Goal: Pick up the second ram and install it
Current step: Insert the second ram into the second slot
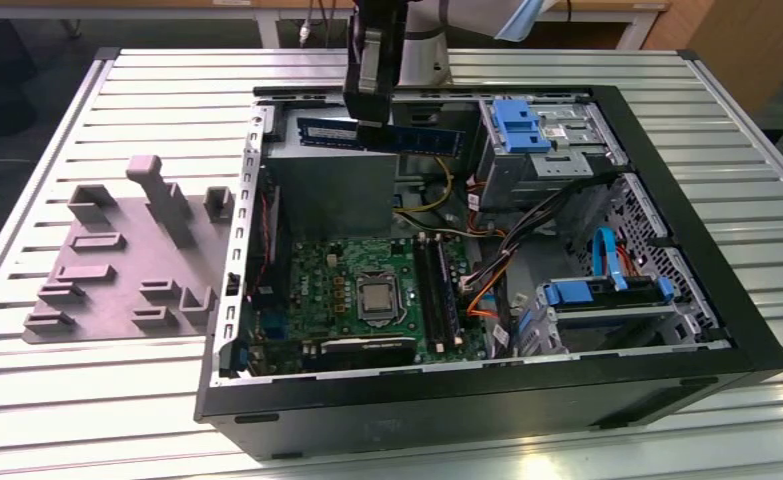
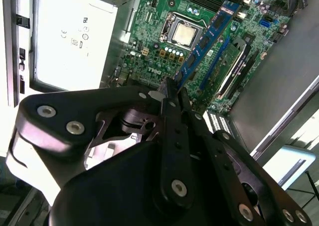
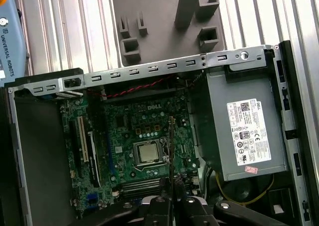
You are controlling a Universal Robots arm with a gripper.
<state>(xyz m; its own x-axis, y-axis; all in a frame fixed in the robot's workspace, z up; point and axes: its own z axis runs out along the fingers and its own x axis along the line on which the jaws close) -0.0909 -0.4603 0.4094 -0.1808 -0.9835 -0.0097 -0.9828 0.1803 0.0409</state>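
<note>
Your gripper is clamped mid-length on the ram, held above the motherboard inside the case; likely light, stiff, brittle, so pinch flat faces, spare the contact edge.

**Layout, placed from the open computer case**

The computer case lies on its side on the slatted table, open face up. At the exterior view's left of the case, apart from its wall, a fixture tray rests on the table.

Inside the case, the motherboard lies flat on the floor at the near left. The power supply sits behind it in the far left corner. Along the case's right side sit the far drive bracket and the near drive bracket, with cables between them and the motherboard.

Above the case's open face, over the motherboard, the second ram hangs clamped in the gripper.
</note>
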